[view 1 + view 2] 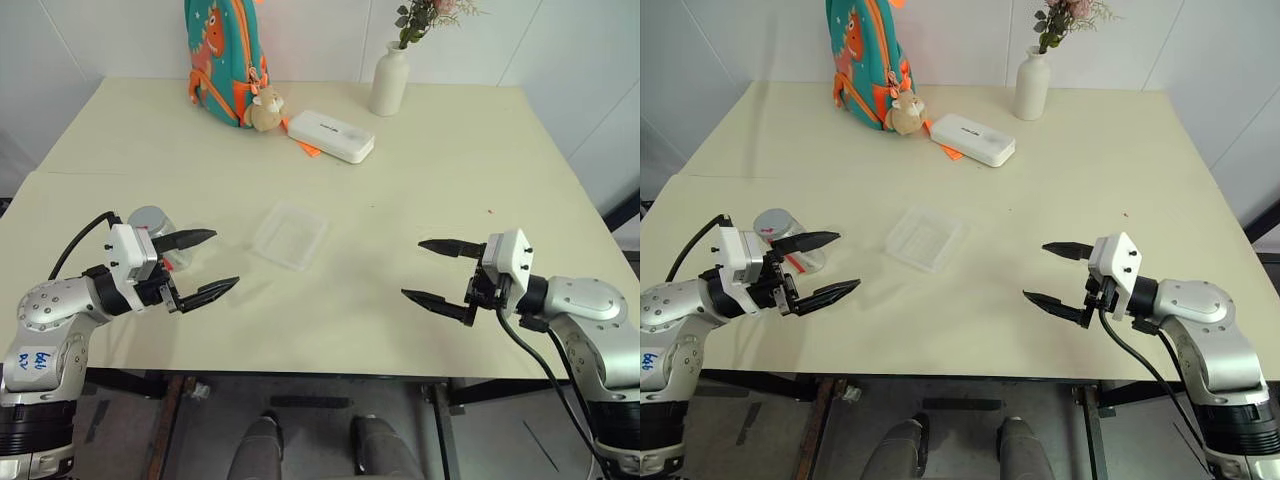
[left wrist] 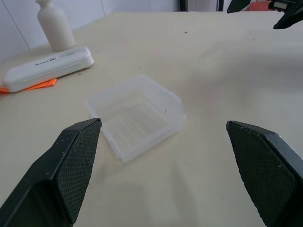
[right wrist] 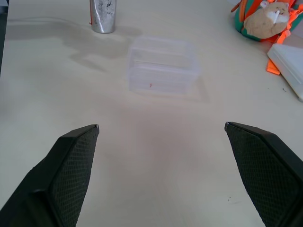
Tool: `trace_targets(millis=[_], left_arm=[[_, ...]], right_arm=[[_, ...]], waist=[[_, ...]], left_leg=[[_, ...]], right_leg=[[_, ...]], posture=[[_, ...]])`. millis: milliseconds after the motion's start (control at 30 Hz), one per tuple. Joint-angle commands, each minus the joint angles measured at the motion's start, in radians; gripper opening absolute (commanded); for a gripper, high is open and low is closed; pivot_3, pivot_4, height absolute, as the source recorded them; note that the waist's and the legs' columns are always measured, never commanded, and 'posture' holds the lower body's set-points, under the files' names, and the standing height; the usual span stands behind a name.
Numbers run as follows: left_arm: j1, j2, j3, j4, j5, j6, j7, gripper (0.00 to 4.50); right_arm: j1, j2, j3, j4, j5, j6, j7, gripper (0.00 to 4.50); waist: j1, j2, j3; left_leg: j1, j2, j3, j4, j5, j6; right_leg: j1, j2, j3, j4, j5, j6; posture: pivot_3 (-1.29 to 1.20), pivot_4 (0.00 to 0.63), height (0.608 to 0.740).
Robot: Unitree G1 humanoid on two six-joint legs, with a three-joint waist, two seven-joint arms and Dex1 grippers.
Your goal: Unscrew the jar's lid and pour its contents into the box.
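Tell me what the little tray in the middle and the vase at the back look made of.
Box: clear, thin plastic, probably; the table shows through it and its floor is ribbed. Vase: matte white, likely ceramic, though opaque glass or plastic can't be ruled out.

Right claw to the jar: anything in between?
Yes. In the right wrist view, the clear box sits on the table between the open right claw and the jar.

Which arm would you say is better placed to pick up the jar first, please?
Left, probably. The jar stands on the table right behind the open left pincer, while the open right pincer hovers across the table, beyond the box.
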Motion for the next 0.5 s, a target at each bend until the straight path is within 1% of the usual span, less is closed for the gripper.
trace_targets(millis=[33,200,300,433,500], left_arm=[[0.027,0.003,0.042,-0.039,-0.013,-0.010,0.012,4.49],[0.162,-0.048,0.114,-0.110,-0.019,-0.010,0.090,4.49],[0.278,-0.106,0.165,-0.136,0.009,-0.048,0.148,4.49],[0.465,-0.222,0.228,-0.183,0.059,-0.123,0.249,4.49],[0.494,-0.280,0.258,-0.174,0.085,-0.163,0.326,4.49]], right_arm=[[-0.021,0.012,0.006,-0.017,0.000,-0.021,-0.009,4.50],[-0.050,0.044,0.045,-0.021,0.008,-0.007,-0.012,4.50],[-0.074,0.056,0.064,-0.016,0.010,-0.003,-0.008,4.50],[-0.113,0.079,0.084,-0.022,0.032,0.017,-0.006,4.50],[-0.126,0.089,0.088,-0.029,0.042,0.030,-0.010,4.50]], waist=[[-0.001,0.000,0.000],[-0.006,0.000,0.000],[-0.006,0.000,0.000],[-0.005,0.000,0.000],[0.000,-0.001,0.000]], left_leg=[[0.000,0.000,0.000,0.000,0.000,0.000],[0.000,0.000,0.000,0.000,0.000,0.000],[0.000,0.000,0.001,0.000,-0.001,0.000],[0.000,0.000,0.001,0.000,-0.001,0.000],[0.000,0.000,0.001,0.000,-0.001,0.000]], right_leg=[[0.000,0.000,0.000,0.000,0.000,0.000],[0.000,0.000,0.000,0.000,0.000,0.000],[0.000,0.000,0.001,0.000,0.000,0.000],[0.000,-0.001,0.001,-0.001,0.000,0.000],[0.000,-0.001,0.001,-0.002,-0.001,-0.002]], posture=[[0.00,0.150,0.740],[0.00,0.150,0.740],[0.00,0.150,0.740],[0.00,0.150,0.740],[0.00,0.150,0.740]])
